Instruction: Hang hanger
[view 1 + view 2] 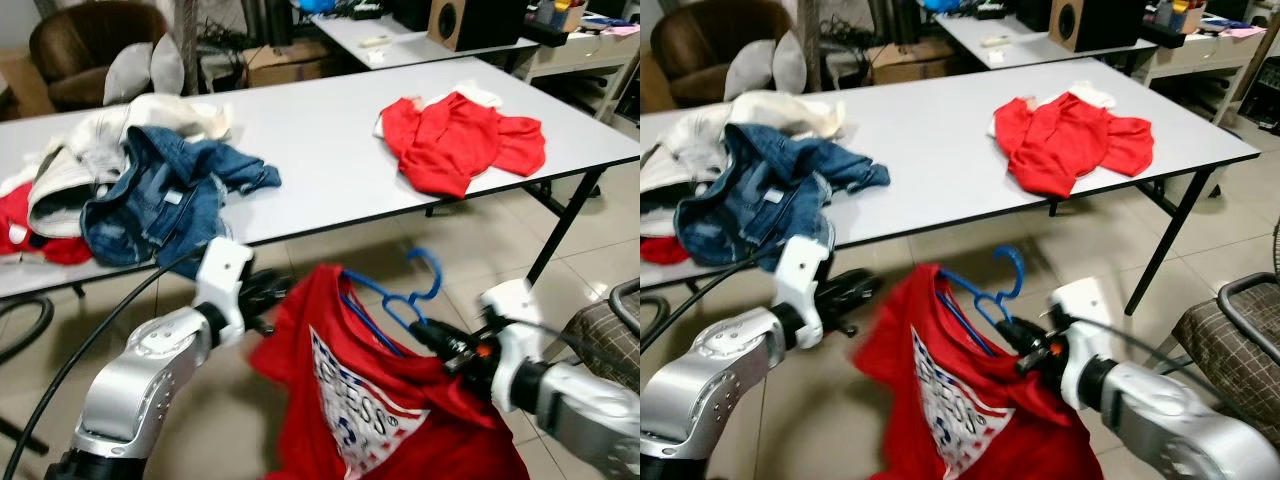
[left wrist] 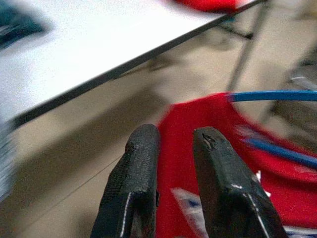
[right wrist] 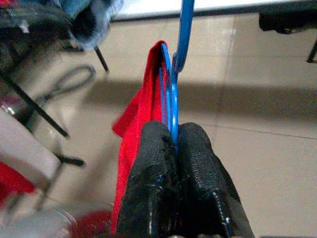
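Observation:
A blue plastic hanger (image 1: 400, 300) carries a red T-shirt (image 1: 380, 400) with a white printed logo, held above the tiled floor in front of the table. My right gripper (image 1: 425, 335) is shut on the hanger's blue wire just below the hook; in the right wrist view its fingers (image 3: 153, 163) clamp the wire with the hook (image 3: 184, 34) rising beyond them. My left gripper (image 1: 265, 295) hovers beside the shirt's left shoulder. In the left wrist view its fingers (image 2: 141, 168) stand slightly apart with nothing between them, the red cloth just ahead.
A long white table (image 1: 320, 140) stands in front, with a denim jacket (image 1: 160, 200), pale clothes (image 1: 90, 150) and a red garment (image 1: 455, 140) on it. Its black leg (image 1: 562, 225) is to the right. A checked chair (image 1: 610, 335) stands at the far right.

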You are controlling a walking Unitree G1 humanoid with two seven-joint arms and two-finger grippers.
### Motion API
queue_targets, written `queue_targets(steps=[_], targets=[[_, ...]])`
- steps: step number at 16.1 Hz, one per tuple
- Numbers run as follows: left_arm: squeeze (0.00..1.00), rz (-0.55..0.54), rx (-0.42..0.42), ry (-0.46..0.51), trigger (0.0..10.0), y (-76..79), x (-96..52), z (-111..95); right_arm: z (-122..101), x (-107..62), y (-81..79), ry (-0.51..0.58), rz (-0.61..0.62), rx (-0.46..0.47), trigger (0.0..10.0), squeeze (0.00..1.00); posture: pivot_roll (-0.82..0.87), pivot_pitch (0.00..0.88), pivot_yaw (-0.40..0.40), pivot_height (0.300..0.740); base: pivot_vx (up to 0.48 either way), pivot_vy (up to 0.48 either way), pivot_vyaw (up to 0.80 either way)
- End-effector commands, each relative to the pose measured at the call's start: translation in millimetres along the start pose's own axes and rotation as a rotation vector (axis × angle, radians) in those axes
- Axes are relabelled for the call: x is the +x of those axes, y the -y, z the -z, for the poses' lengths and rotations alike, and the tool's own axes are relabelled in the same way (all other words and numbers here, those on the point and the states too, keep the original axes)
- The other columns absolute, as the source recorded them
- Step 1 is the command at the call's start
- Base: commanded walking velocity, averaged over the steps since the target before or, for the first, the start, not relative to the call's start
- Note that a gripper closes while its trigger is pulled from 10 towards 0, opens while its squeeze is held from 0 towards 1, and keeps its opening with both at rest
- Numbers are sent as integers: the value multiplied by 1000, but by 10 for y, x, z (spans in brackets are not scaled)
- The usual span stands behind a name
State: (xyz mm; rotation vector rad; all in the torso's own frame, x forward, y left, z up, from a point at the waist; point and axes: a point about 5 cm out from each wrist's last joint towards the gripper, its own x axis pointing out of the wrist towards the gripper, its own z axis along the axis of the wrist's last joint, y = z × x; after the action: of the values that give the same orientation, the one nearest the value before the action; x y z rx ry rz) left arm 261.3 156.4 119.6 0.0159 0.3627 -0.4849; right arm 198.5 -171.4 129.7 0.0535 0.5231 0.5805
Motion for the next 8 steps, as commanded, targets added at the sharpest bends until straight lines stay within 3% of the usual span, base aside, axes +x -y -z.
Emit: queue_targets(steps=[1, 3, 5, 8], targets=[[0, -101, 7, 9, 10000, -131, -63, 11, -119, 31, 26, 65, 13, -42, 10000, 0, -67, 0, 28, 740, 0, 0, 800], [0, -154, 9, 10, 10000, -181, -101, 33, -138, 80, 91, 91, 52, -70, 10000, 0, -58, 0, 16, 740, 0, 0, 800], [0, -174, -5, 32, 10000, -186, -105, 40, -154, 152, 182, 135, 93, -39, 10000, 0, -53, 0, 9, 740, 0, 0, 800], [0, -166, 6, 61, 10000, -161, -19, -27, -170, 234, 290, 196, 160, -39, 10000, 0, -53, 0, 9, 740, 0, 0, 800]])
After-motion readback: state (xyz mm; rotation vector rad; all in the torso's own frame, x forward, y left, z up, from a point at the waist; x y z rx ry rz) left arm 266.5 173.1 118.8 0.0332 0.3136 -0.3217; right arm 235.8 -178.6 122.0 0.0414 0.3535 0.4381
